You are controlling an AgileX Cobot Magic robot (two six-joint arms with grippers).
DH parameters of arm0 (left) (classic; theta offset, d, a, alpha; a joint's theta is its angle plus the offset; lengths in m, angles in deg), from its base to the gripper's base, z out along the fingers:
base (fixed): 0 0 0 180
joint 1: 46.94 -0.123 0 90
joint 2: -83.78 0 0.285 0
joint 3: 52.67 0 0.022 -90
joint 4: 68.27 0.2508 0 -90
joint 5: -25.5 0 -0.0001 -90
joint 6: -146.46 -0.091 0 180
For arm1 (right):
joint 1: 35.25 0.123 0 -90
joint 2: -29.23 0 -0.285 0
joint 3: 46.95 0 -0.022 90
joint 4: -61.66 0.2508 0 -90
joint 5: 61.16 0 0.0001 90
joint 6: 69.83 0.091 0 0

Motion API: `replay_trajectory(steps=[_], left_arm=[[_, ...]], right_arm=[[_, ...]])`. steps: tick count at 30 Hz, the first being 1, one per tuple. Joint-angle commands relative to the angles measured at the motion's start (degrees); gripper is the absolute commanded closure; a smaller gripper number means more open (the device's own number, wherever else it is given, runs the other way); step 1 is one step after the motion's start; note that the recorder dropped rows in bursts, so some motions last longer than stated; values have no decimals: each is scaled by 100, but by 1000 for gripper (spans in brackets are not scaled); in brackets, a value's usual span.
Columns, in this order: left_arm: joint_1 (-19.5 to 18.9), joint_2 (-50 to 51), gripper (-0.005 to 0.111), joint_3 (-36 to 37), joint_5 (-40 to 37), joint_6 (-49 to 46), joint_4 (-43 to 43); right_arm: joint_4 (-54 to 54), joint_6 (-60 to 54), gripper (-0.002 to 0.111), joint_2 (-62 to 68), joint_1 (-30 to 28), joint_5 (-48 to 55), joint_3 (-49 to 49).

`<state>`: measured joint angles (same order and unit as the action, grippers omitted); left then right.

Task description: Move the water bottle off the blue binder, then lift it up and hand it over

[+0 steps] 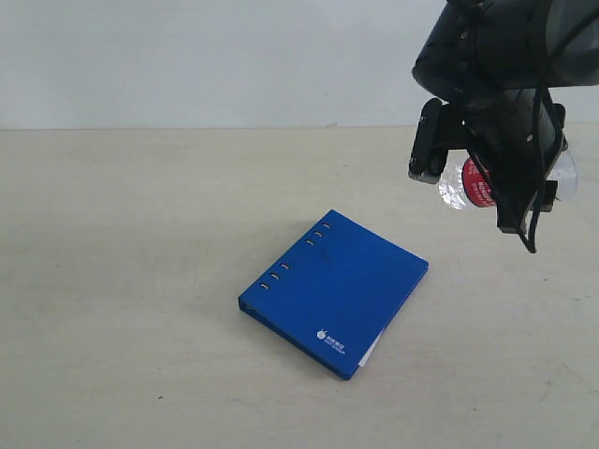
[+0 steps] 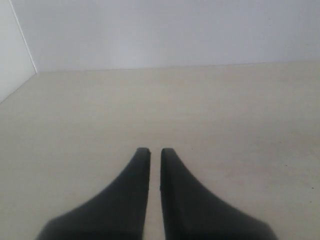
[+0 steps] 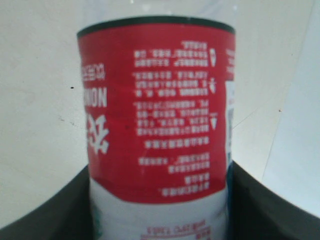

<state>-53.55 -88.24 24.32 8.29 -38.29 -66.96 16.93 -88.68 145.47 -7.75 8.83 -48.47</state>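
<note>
Right fingers (image 3: pixel 265 200) clamped on water bottle (image 1: pixel 456 192), held clear of bench (image 1: pixel 112 281); slip on smooth label risks drop. Left fingers (image 2: pixel 135 190) together, empty.

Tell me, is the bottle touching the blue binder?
Apart. The exterior view shows the bottle held in the right claw, well clear of the binder.

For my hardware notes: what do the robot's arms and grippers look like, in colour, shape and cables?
The left gripper has two matte black fingers, broad at the base, tapering to blunt tips. The right arm is bulky and black, with thin black cables; the right gripper is black too. No markings show.
</note>
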Motion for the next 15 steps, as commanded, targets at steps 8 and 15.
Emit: replay_trajectory(steps=[8,15], left_arm=[[48,-19,99,22,3367,1481,-1899],[48,-19,99,22,3803,6424,1930]], right_arm=[[-79,-131,109,-47,-17,-3,6],[-79,-241,109,-47,-17,-3,6]])
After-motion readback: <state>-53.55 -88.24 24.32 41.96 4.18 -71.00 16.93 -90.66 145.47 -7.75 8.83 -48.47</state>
